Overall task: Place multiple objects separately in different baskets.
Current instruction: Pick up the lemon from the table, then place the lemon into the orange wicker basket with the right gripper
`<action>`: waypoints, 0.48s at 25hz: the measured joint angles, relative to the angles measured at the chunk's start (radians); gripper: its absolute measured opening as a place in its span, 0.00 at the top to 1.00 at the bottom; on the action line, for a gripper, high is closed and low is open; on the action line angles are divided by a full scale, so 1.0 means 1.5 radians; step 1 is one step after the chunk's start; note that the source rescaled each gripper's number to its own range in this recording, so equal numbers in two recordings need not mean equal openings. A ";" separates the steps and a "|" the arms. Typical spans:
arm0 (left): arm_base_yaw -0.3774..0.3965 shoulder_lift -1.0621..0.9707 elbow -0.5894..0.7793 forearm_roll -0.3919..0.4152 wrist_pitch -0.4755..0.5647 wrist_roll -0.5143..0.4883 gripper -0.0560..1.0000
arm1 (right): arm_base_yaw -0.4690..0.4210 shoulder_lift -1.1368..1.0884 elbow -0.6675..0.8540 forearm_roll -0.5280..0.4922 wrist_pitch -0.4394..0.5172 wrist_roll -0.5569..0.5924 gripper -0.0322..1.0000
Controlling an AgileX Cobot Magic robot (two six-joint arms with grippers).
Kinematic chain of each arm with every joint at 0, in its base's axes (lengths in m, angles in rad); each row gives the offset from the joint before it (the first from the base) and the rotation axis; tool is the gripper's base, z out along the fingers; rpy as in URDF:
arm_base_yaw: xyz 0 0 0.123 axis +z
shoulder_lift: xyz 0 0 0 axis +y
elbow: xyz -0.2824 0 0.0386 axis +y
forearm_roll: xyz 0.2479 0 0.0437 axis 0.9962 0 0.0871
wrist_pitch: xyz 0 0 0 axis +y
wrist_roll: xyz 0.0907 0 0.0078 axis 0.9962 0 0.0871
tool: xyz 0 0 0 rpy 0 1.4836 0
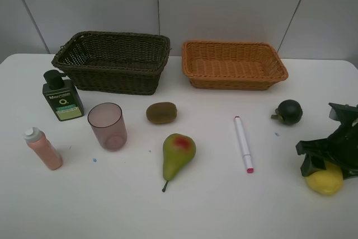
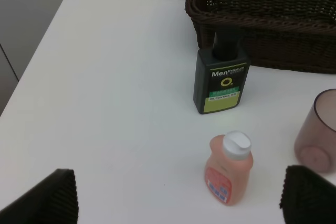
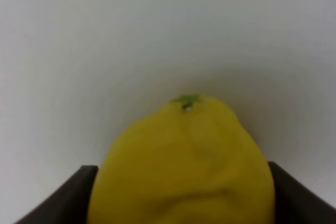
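My right gripper (image 1: 321,169) is low at the table's front right, shut on the lemon (image 1: 325,182), which rests on the table; the lemon (image 3: 181,161) fills the gap between the fingers (image 3: 79,192). My left gripper (image 2: 178,198) is open and empty, above the pink white-capped bottle (image 2: 228,171) and the dark green bottle (image 2: 220,82); it is out of the exterior view. The dark brown basket (image 1: 112,79) and the orange-tan basket (image 1: 235,82) stand at the back, both empty. The cup (image 1: 107,126), kiwi (image 1: 161,112), pear (image 1: 178,152), marker (image 1: 243,144) and dark green fruit (image 1: 290,112) lie in front.
The white table (image 1: 224,205) meets a grey panelled wall behind the baskets. The pink bottle (image 1: 43,148) and green bottle (image 1: 62,96) stand at the left, near the table's left edge. The cup (image 2: 317,135) stands just right of them.
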 joint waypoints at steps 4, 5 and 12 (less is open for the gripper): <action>0.000 0.000 0.000 0.000 0.000 0.000 0.00 | 0.000 0.002 -0.029 0.000 0.035 0.000 0.40; 0.000 0.000 0.000 0.000 0.000 0.000 0.00 | 0.000 0.002 -0.047 0.000 0.053 0.000 0.40; 0.000 0.000 0.000 0.000 0.000 0.000 0.00 | 0.000 0.002 -0.228 -0.002 0.185 -0.001 0.40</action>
